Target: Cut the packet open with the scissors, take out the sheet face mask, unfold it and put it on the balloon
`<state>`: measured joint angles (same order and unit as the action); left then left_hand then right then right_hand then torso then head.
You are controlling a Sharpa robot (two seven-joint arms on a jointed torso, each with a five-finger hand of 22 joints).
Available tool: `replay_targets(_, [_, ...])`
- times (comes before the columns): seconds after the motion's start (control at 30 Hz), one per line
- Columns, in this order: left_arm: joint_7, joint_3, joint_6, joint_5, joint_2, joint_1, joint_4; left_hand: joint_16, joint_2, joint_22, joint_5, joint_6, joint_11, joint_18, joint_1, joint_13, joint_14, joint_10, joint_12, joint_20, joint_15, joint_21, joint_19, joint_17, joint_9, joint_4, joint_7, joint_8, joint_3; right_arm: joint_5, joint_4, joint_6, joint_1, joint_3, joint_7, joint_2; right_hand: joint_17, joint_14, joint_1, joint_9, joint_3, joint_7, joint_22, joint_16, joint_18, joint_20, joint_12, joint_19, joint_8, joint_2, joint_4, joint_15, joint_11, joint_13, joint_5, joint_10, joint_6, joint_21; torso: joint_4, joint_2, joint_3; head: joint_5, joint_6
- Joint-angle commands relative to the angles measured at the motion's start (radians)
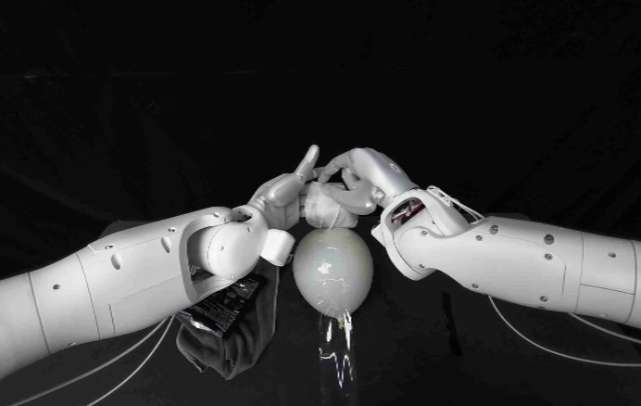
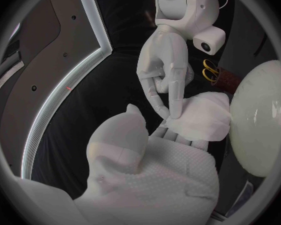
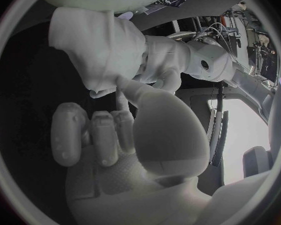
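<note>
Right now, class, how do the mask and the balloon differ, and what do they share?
The mask is a thin, folded sheet; the balloon is round and full. The mask is held between the left hand and the right hand; the balloon lies free below them. Both are pale.

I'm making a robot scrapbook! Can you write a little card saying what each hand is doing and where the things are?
left hand: holds the mask
right hand: pinches the mask too
mask: white, partly folded, between the hands, near the balloon, not on it
balloon: pale, on a clear stand
packet: dark, under the left arm
scissors: yellow handles, in neither hand
</note>
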<state>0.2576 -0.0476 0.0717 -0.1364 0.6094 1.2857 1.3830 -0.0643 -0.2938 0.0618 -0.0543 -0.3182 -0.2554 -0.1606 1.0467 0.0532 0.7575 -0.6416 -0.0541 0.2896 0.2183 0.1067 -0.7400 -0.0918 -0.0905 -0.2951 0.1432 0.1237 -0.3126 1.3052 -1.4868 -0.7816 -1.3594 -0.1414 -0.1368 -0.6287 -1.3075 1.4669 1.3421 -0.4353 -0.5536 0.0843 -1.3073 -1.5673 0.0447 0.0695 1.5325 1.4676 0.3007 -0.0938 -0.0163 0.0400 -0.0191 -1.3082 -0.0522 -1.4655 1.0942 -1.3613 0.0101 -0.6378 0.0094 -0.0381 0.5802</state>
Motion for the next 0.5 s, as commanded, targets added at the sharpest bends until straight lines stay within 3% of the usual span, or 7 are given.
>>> replay_targets(0.03, [-0.005, 0.001, -0.055, -0.015, 0.002, 0.001, 0.004, 0.0, -0.001, 0.0, 0.003, -0.117, -0.001, 0.005, 0.012, -0.001, -0.004, 0.007, 0.003, 0.002, 0.001, 0.006, -0.002, 0.001, -0.029, 0.0, 0.158, 0.054, 0.011, 0.008, 0.003, -0.01, -0.001, 0.001, 0.003, -0.004, -0.263, 0.104, -0.001, -0.004, -0.007, 0.001, -0.204, -0.003, 0.0, -0.007, 0.007, 0.006, 0.008, 0.016, 0.001, 0.009, 0.01, -0.243, 0.004, -0.091, -0.009, -0.005, 0.0003, 0.0, 0.0, -0.001, 0.0])
replay_targets(0.17, [-0.014, 0.001, -0.069, -0.019, 0.005, 0.001, 0.005, -0.001, -0.001, 0.0, 0.003, -0.153, -0.001, 0.003, 0.018, 0.0, 0.001, 0.002, 0.002, 0.002, 0.0, 0.008, -0.008, 0.001, -0.037, 0.001, 0.158, 0.068, 0.018, 0.006, 0.003, -0.009, -0.001, 0.001, 0.001, -0.006, -0.263, 0.104, -0.001, -0.005, -0.008, 0.001, -0.204, -0.003, 0.0, -0.008, 0.007, 0.006, 0.009, 0.016, 0.001, 0.009, 0.01, -0.243, 0.004, -0.091, -0.01, -0.005, -0.0003, 0.0, -0.0002, -0.002, -0.001])
replay_targets(0.5, [-0.043, 0.001, -0.101, -0.06, 0.014, 0.001, 0.01, -0.009, -0.001, 0.006, 0.002, -0.163, 0.001, -0.006, 0.06, 0.0, 0.037, -0.003, 0.002, 0.002, -0.005, 0.027, -0.08, -0.004, -0.035, 0.003, 0.158, 0.068, 0.054, 0.004, 0.006, -0.012, -0.001, 0.001, -0.001, -0.01, -0.263, 0.104, -0.001, -0.008, -0.012, 0.001, -0.205, -0.003, 0.0, -0.008, 0.008, 0.007, 0.013, 0.018, 0.0, 0.01, 0.011, -0.244, 0.004, -0.092, -0.011, -0.007, -0.0001, 0.0, -0.0003, -0.004, -0.001])
